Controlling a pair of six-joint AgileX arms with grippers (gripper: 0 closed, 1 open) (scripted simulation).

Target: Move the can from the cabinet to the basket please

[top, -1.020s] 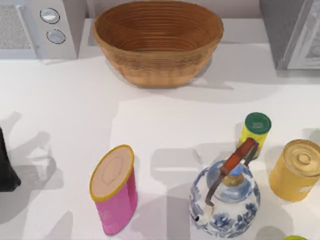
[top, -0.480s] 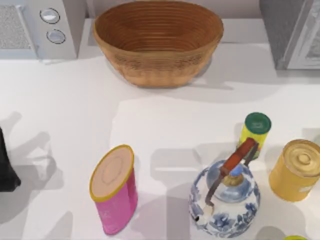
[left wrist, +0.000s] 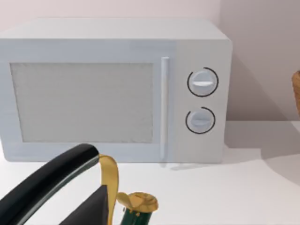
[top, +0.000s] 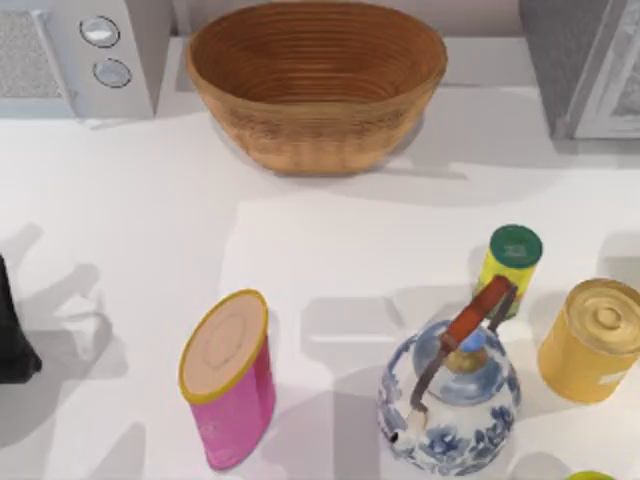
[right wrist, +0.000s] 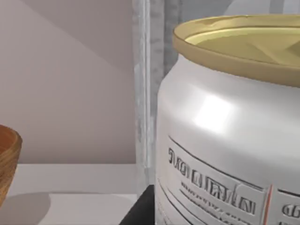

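Right tool's grip can't be made out, but the can [right wrist: 229, 136] sits right up against it, cabinet [right wrist: 143, 89] edge just behind.

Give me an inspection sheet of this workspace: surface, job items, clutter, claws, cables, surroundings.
Surface: white table, lit, with soft shadows.
Job's things: can very close in the right wrist view, white-silver with a gold-green top; basket at the table's back, centre, nothing seen inside; cabinet at the back right.
Clutter: pink canister, blue-white teapot, yellow bottle, yellow tin, microwave at the back left.
Claws: left arm parked at the table's left edge; fingers cannot be judged for either claw.
Cables: nothing seen.
Surroundings: pale wall behind the table.
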